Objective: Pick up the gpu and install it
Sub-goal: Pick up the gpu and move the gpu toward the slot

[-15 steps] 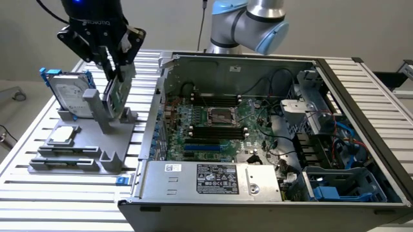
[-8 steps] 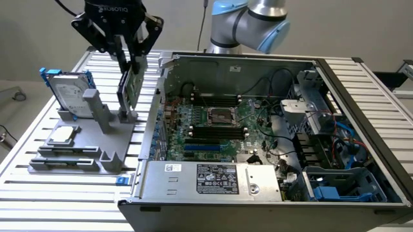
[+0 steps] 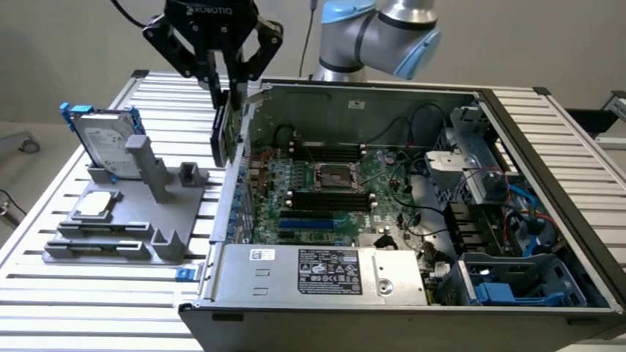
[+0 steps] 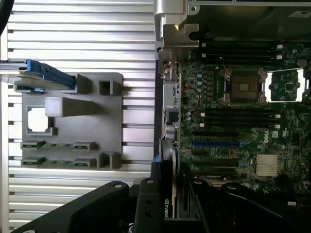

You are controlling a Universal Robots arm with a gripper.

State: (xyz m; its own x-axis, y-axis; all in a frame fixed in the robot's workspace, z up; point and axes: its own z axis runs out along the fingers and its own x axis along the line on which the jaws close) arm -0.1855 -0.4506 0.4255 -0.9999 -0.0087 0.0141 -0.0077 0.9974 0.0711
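The gpu [image 3: 227, 130] hangs edge-down from my gripper [image 3: 228, 88], a thin dark card with a green edge. It hovers right above the open computer case's [image 3: 220, 220] side wall, on the exterior view's left, apart from the motherboard [image 3: 333, 198]. My gripper is shut on the card's upper edge. In the wrist view the gpu's black shroud [image 4: 166, 206] sits clamped in the gripper [image 4: 167, 194], and the card's length runs along the case wall beside the motherboard [image 4: 243, 121]. The blue expansion slot [image 4: 216, 143] lies just inside that wall.
A grey fixture [image 3: 127, 220] on the slatted table at the exterior view's left holds a silver hard drive in a blue frame [image 3: 102, 139] and a square processor chip [image 3: 96, 204]. The power supply [image 3: 323, 271] fills the case's near end; cables and drive bays crowd its right side.
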